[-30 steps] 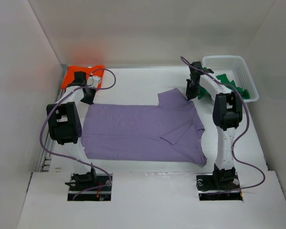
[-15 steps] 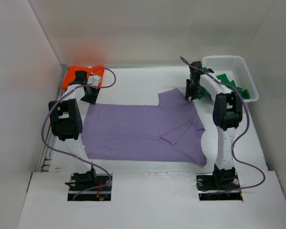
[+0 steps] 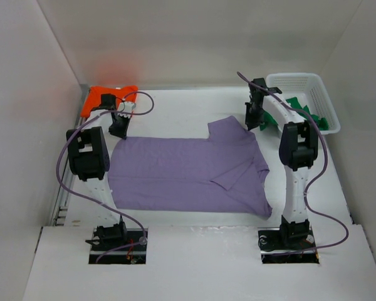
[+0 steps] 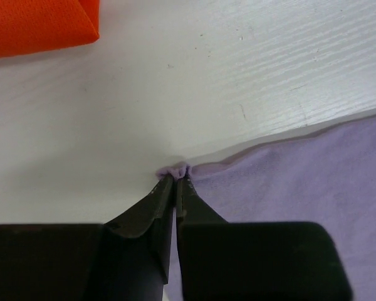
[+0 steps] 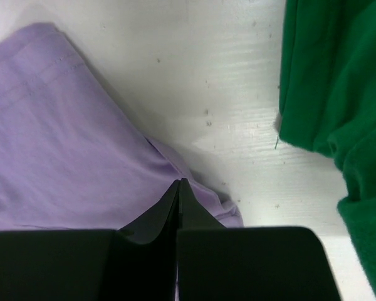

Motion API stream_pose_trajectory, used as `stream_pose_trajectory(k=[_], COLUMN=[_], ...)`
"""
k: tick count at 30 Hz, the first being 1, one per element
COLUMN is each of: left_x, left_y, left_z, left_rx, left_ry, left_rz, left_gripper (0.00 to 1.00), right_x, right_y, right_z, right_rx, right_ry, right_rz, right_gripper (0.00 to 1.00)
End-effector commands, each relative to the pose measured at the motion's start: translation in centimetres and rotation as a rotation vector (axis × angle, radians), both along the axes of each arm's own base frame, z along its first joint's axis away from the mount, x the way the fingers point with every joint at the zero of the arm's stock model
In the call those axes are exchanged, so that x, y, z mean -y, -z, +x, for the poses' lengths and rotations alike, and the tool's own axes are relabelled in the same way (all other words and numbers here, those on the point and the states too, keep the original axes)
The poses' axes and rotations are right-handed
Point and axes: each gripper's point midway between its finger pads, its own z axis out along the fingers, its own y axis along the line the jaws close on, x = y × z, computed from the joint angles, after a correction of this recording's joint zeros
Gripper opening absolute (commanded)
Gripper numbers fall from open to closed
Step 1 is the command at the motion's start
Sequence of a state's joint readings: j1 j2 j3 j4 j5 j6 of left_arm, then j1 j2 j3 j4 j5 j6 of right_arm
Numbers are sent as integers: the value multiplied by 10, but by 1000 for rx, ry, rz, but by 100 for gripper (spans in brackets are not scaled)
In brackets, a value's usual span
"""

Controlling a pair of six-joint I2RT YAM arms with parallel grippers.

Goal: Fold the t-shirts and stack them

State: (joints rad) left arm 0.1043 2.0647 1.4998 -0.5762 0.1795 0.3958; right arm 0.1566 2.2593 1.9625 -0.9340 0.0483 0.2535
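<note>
Nearby, orange shirt (image 3: 103, 96) and basket (image 3: 293, 75) flank lavender shirt (image 3: 182, 172).

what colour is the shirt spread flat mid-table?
Plain pale lavender-purple. The shirt shows best in the top external view.

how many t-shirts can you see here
3: orange t-shirt at the far-left corner, lavender t-shirt spread across the middle, green t-shirt by the white basket far right. The basket may hide more.

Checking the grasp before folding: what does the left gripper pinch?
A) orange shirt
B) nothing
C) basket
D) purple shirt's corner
D: the left gripper is shut on a bunched corner of the purple shirt; the orange shirt lies apart.
</note>
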Motion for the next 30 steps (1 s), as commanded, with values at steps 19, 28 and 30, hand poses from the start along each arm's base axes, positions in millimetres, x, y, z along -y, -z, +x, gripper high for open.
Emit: stream_pose_trajectory(k=[19,28,30], left_x=[28,34,33], left_y=[-56,-56,-55], left_z=[-74,-82,-78], left_rx=[103,109,108], left_ry=[141,167,161], left_rz=[40,78,82], left_gripper=[0,2,3], right_x=[-51,-54,-52], right_y=[-104,-37,-19], right_z=[16,79,74], right_rx=[324,241,199], right_ry=[-87,-83,-92], right_rz=[42,-17,-38], right_gripper=[45,63,65])
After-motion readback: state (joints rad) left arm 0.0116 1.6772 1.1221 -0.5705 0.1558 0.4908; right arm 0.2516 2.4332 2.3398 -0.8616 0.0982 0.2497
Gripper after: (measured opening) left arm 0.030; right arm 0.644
